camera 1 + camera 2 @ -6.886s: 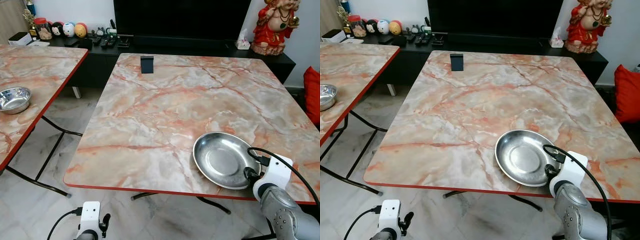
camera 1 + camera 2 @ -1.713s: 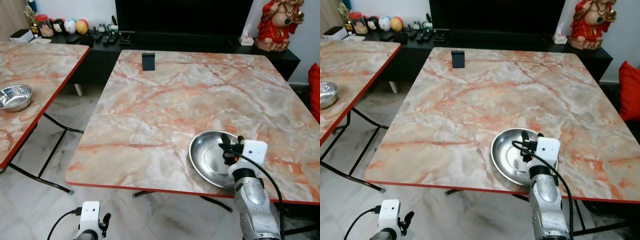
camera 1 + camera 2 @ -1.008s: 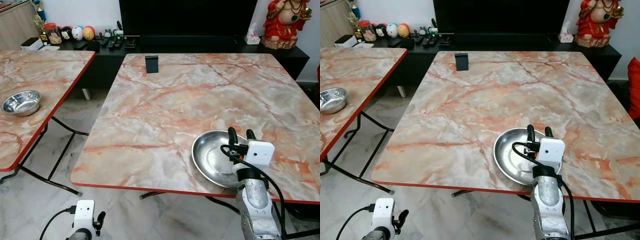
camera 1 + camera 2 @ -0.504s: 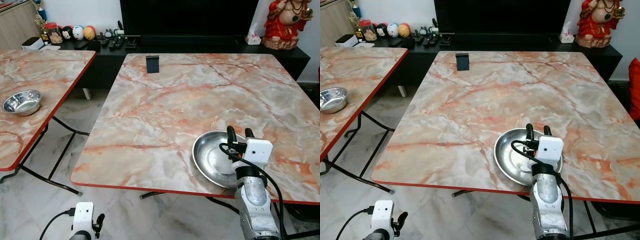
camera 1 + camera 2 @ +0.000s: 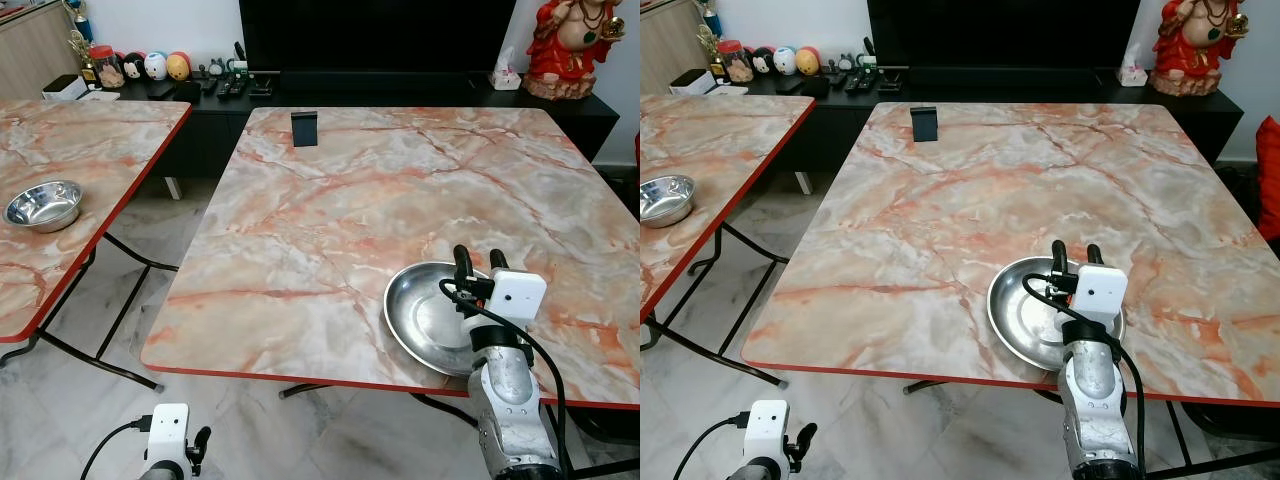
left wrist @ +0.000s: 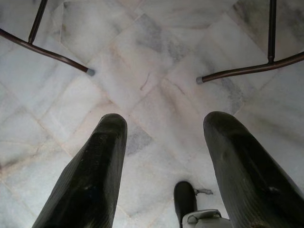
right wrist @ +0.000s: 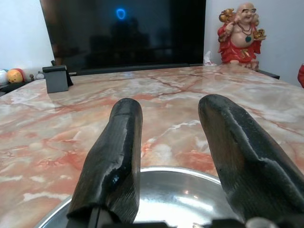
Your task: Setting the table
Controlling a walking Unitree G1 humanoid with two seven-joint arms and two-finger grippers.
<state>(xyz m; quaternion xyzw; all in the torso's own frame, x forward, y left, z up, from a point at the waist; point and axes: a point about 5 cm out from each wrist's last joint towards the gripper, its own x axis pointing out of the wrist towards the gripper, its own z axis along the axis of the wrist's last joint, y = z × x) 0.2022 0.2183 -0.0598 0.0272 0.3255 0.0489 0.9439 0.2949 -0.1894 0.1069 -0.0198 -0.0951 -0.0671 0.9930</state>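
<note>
Shallow round steel dish [image 5: 425, 318], nothing in it, sits near the front right edge of the pink marble-patterned table [image 5: 330, 210]. Right gripper [image 5: 476, 262] poised over its rim, fingers apart, gripping nothing. Left gripper [image 6: 164, 156] hangs spread above the floor. Small steel bowl [image 5: 43, 204], apparently empty, sits on the neighbouring table [image 5: 75, 140].

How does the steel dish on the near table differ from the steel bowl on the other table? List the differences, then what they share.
The steel dish is wide and shallow; the steel bowl looks deeper, with steeper sides. The dish sits near the front edge of the table straight ahead; the bowl sits on the side table to the robot's left. The right gripper hovers over the dish with open fingers; nothing is near the bowl. Both are round, shiny, upright and empty.
</note>
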